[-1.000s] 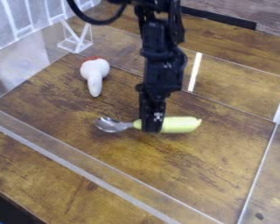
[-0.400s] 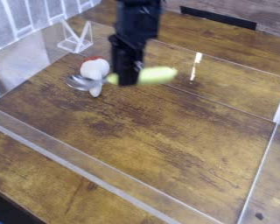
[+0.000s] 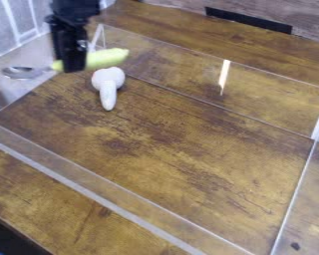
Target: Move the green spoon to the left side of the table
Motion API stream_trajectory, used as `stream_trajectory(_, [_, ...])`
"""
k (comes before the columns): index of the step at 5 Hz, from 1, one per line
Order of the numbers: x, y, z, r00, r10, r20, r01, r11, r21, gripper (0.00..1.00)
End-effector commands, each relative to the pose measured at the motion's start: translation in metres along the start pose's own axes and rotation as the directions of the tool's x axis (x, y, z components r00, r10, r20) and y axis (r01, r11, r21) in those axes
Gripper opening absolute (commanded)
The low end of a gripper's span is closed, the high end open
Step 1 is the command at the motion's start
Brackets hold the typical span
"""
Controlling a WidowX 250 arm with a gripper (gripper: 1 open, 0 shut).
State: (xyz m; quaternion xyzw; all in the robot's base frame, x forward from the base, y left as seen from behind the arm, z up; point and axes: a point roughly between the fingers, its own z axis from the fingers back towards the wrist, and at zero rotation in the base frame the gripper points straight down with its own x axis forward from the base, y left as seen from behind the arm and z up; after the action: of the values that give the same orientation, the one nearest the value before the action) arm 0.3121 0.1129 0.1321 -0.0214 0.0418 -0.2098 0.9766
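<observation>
The green spoon (image 3: 105, 58) hangs in the air over the far left part of the table (image 3: 189, 129). Its yellow-green handle sticks out to the right and its silver bowl (image 3: 23, 72) to the left. My gripper (image 3: 72, 63) points straight down and is shut on the spoon's middle. The spoon is clear of the wood, with the acrylic wall behind it.
A white elongated object with a red tip (image 3: 109, 86) lies on the wood just below and right of the held spoon. Clear acrylic walls (image 3: 136, 214) edge the tabletop at the front, left and right.
The gripper has lifted the spoon off the middle of the table and carried it up and to the left, past the white object. The spoon has rolled slightly with the wrist.
</observation>
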Motion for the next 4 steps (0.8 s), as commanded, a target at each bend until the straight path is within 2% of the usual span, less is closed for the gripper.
stream_trajectory(1, [-0.021, 0.033, 0.013, 0.991, 0.102, 0.082, -0.104, 0.994, 0.014, 0.00])
stream_trajectory(2, [-0.033, 0.046, 0.012, 0.975, 0.202, 0.092, -0.204, 0.979, 0.016, 0.00])
stream_trajectory(4, [-0.009, 0.015, -0.022, 0.976, 0.201, 0.078, -0.198, 0.979, -0.044, 0.00])
